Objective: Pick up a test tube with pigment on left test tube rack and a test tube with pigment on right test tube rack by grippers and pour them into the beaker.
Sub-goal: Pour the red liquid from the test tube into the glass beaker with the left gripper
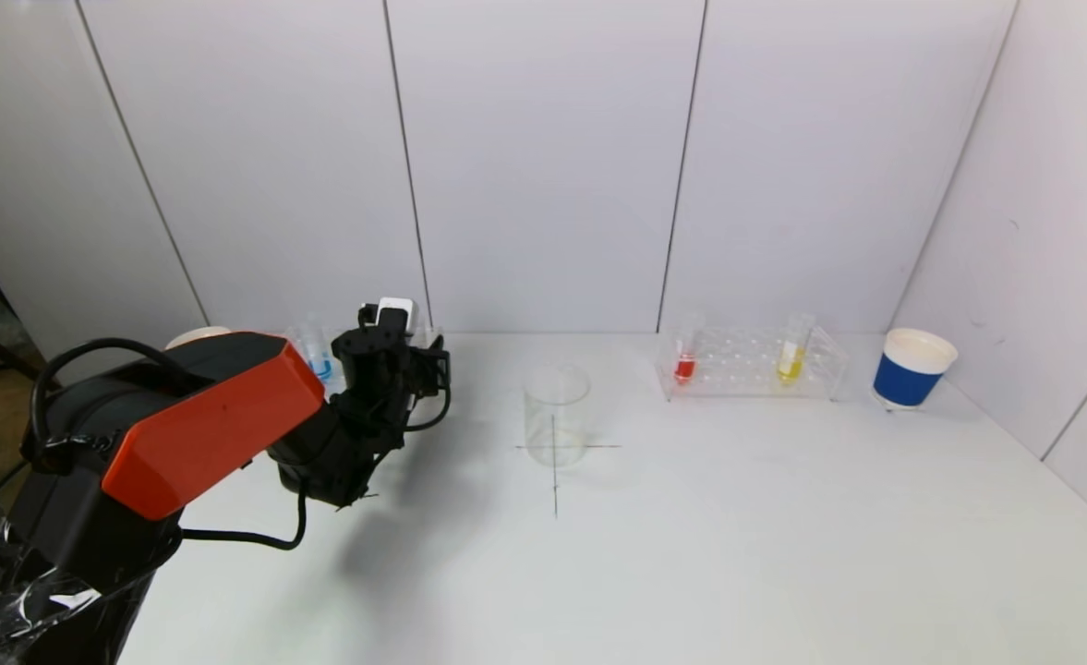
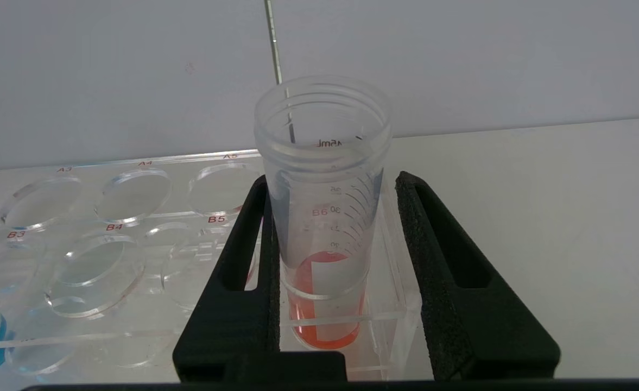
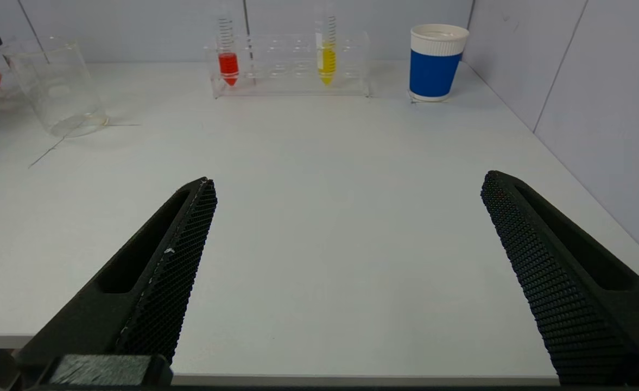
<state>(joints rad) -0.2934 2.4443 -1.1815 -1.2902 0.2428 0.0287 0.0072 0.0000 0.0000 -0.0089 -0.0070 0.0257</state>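
the task is at its beginning: nothing is poured yet, and the beaker (image 1: 557,415) in the middle of the table (image 1: 691,554) looks empty. the left gripper (image 2: 330,217) is at the left rack (image 2: 107,217) and its fingers (image 2: 243,260) stand on both sides of a tube with red liquid (image 2: 324,228). one finger touches the tube, the other seems a little apart, so it looks like a grip that is closing or light. the tube sits in its hole, with red liquid only near the bottom. a tube with blue liquid (image 1: 320,356) stands in the same rack. the right gripper (image 3: 346,271) waits well above the table near its front edge, fingers spread wide and holding nothing. the right rack (image 1: 751,365) holds a red tube (image 1: 685,356) and a yellow tube (image 1: 792,351), both untouched. a blue paper cup (image 1: 912,368) stands beside this rack. lifting and both pourings are left.
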